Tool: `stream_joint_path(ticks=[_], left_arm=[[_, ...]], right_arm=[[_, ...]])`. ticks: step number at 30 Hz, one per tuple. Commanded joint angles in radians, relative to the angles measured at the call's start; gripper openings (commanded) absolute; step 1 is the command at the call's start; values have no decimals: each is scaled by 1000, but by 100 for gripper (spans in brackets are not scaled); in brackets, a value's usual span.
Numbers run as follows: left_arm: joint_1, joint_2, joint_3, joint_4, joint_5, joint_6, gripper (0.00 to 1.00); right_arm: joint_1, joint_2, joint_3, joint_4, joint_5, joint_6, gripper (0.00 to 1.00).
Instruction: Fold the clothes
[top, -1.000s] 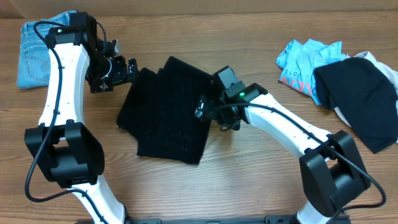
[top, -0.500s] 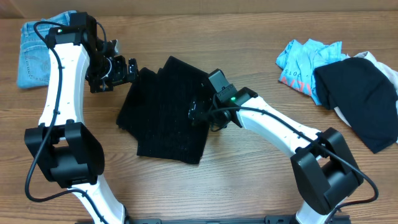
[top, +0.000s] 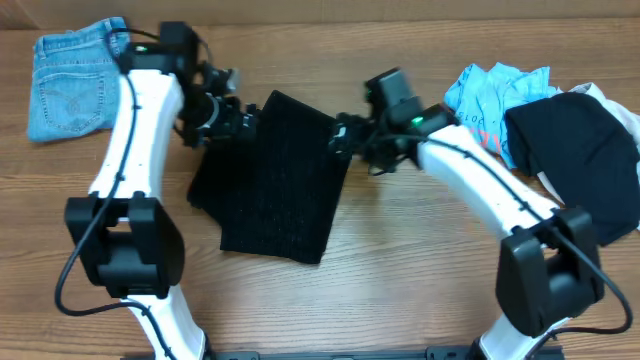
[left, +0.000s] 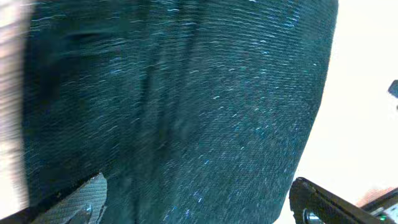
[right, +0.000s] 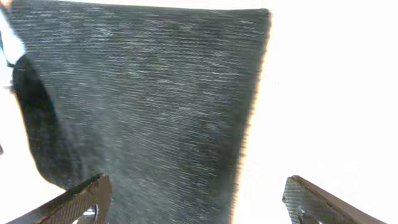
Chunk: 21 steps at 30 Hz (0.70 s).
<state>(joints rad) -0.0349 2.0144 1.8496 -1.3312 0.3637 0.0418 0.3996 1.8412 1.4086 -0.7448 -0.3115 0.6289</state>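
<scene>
**End effectors standing wide open at the two upper edges of the black cloth**

The left end effector (top: 232, 118) is hanging with its jaws spread wide. In the left wrist view its two fingers (left: 78, 199) are showing only at the bottom corners of the frame. The black cloth (top: 275, 180) is filling nearly all the space ahead of and between them. From overhead, this end effector is sitting at the cloth's upper left edge, and the cloth is spreading away from it toward the near side of the bench (top: 400, 290). Whether the fingers are touching the fabric, I cannot tell.

The right end effector (top: 345, 142) is also gaping wide. Its fingers (right: 74, 200) are standing far apart at the bottom of the right wrist view. The cloth's straight right edge is running between them, with ribbed fabric to one side and bright bare bench to the other. Nothing is being gripped by either one.

Beyond the left end effector, well apart on its outer side, a pair of jeans (top: 70, 85) is lying flat. Behind the right end effector, near its arm, a crumpled light-blue shirt (top: 490, 90) is lying beside a dark garment (top: 580, 165).
</scene>
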Motion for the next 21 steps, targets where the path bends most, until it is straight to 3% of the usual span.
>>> stream_joint_path(ticks=[1,9,14,19,21], left_arm=[[-44,64,-66,44,21,22,96],[-10,147,-66,98,-89,37,94],[-15,185,-82,74,37,70,92],[-18,185,-82,28,49,93,88],[-18,185,-82,23,51,93,80]], right_arm=[[-25,-29,19,-54,-65,-111,93],[-27,-29,18,-101,-64,-166,94],[-27,-29,18,-100,-64,-166,94],[-27,-29,18,-99,-64,-166,94],[-27,-29,18,-100,-64,-166,94]])
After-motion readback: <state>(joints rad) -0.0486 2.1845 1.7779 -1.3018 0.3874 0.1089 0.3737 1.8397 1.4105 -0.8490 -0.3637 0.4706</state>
